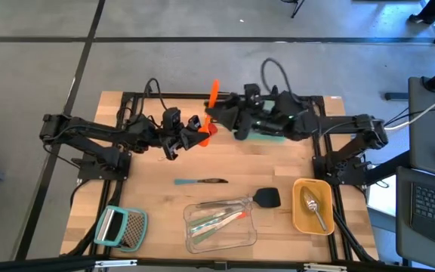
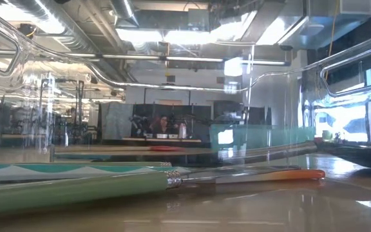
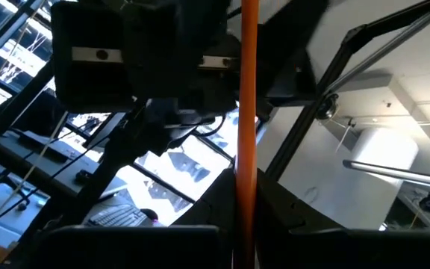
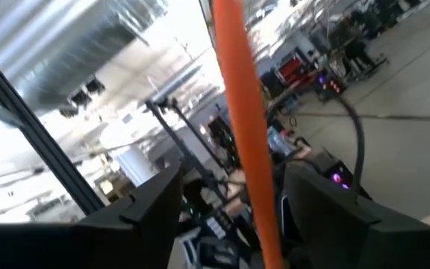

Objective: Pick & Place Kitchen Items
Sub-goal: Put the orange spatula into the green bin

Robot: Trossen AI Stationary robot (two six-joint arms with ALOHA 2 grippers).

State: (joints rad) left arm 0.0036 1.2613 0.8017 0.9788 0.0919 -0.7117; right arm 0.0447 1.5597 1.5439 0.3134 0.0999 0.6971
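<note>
Orange is the colour of the tool (image 1: 213, 95) now suspended between both hands above the far middle of the wooden bench (image 1: 149, 204). The left hand (image 1: 189, 140) is clamped narrow on its lower, red-orange end; the right hand (image 1: 216, 115) stands wide with a finger on either side of the shaft, not gripping.

Risks from here:
- If the left hand lets go before the right closes, the tool may drop to the bench.
- If either arm moves while both hands hold, the slim shaft could twist or slip out.

View differences:
- The high view alone shows the remaining layout: a teal-handled tool (image 1: 200, 182) on the bench, a clear container (image 1: 220, 224) holding several utensils, a black spatula (image 1: 267, 198) beside it, a spoon (image 1: 313, 206) in the yellow container (image 1: 313, 205), and the grater (image 1: 123, 227).
- The right wrist view shows the gap around the shaft.
- The low view shows neither hand.
</note>
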